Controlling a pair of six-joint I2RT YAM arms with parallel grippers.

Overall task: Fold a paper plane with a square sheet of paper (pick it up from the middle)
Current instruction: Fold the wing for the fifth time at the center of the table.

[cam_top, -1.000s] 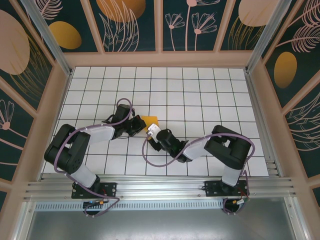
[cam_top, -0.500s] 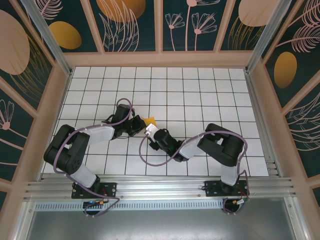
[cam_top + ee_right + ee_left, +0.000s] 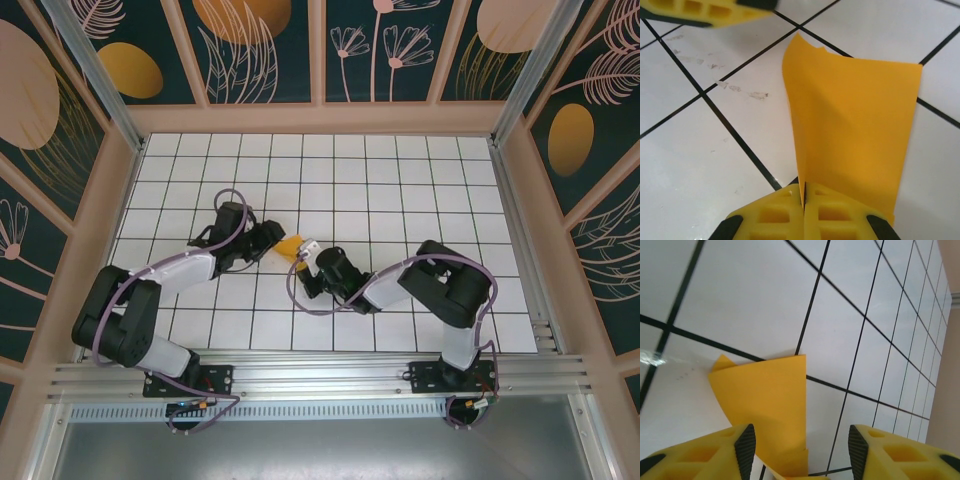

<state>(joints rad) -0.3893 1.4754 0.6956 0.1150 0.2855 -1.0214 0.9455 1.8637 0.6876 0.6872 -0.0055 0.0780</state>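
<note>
The square sheet of paper [image 3: 290, 246] is folded into a small creased orange-yellow wedge and stands up off the tiled table between the two grippers. My right gripper [image 3: 804, 192] is shut on its lower folded edge, and the paper [image 3: 855, 125] rises away from the closed yellow fingers. My left gripper [image 3: 801, 452] is open. The paper [image 3: 765, 395] lies just beyond its left finger [image 3: 742, 452] and partly between the two fingers, touching neither pad. In the top view my left gripper [image 3: 272, 240] is left of the paper and my right gripper [image 3: 306, 252] is at its right.
A white table [image 3: 400, 190] with a black grid is boxed in by wooden-framed patterned walls [image 3: 320, 50]. A purple cable [image 3: 300, 300] loops on the table near the right arm. A yellow finger of the left gripper [image 3: 705, 12] crosses the top of the right wrist view.
My left gripper has opened, let go of the paper and drawn back to the left. My right gripper has closed on the paper's lower edge.
</note>
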